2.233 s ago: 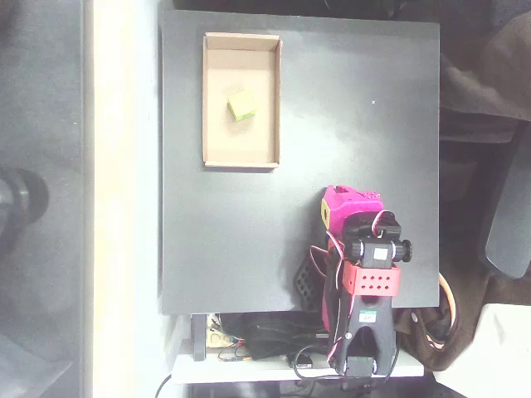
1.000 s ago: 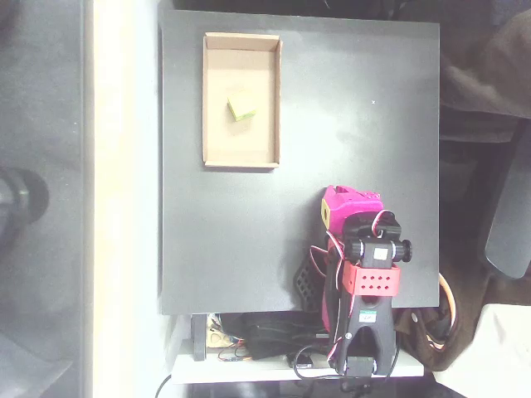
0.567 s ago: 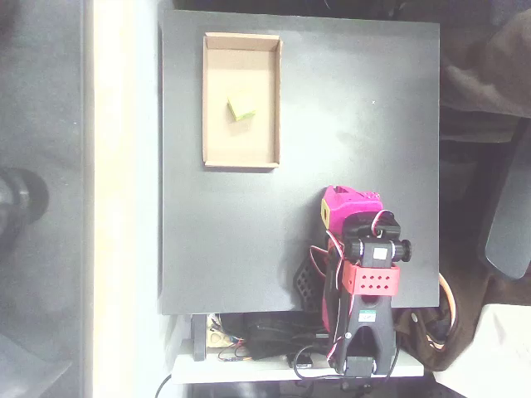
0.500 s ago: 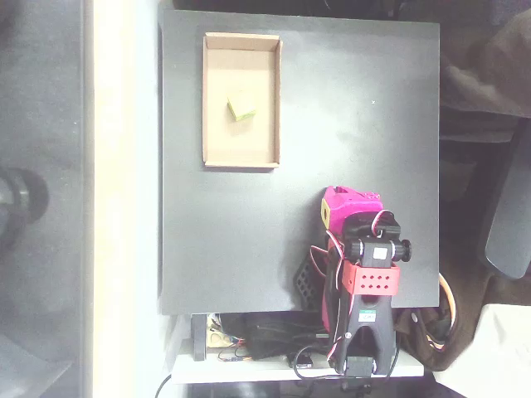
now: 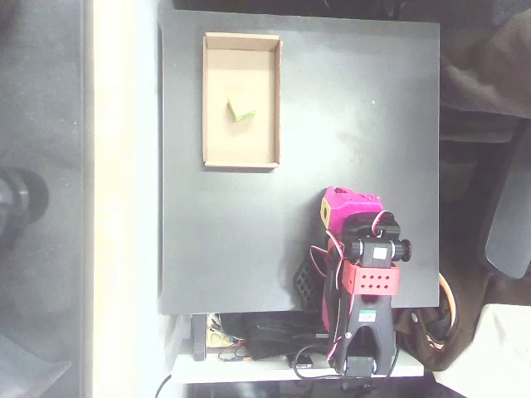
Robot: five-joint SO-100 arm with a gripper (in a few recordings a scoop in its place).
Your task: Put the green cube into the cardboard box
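Small lime-green matte cube (image 5: 241, 109) sits tilted inside the shallow tan cardboard box (image 5: 213, 99), near its middle, on the square matte black tabletop (image 5: 348, 124), far left. Magenta gripper (image 5: 347, 204) folded near right, well apart; jaw state unreadable. Pale floor strip (image 5: 124, 207) left.

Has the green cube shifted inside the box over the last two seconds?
No. The green cube looks the same size and sits in the same spot near the middle of the cardboard box.

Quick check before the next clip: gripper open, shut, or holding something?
Gripper: open or shut cannot be told; folded back at the arm's base, fingers hidden. It holds nothing: the green cube lies in the cardboard box.
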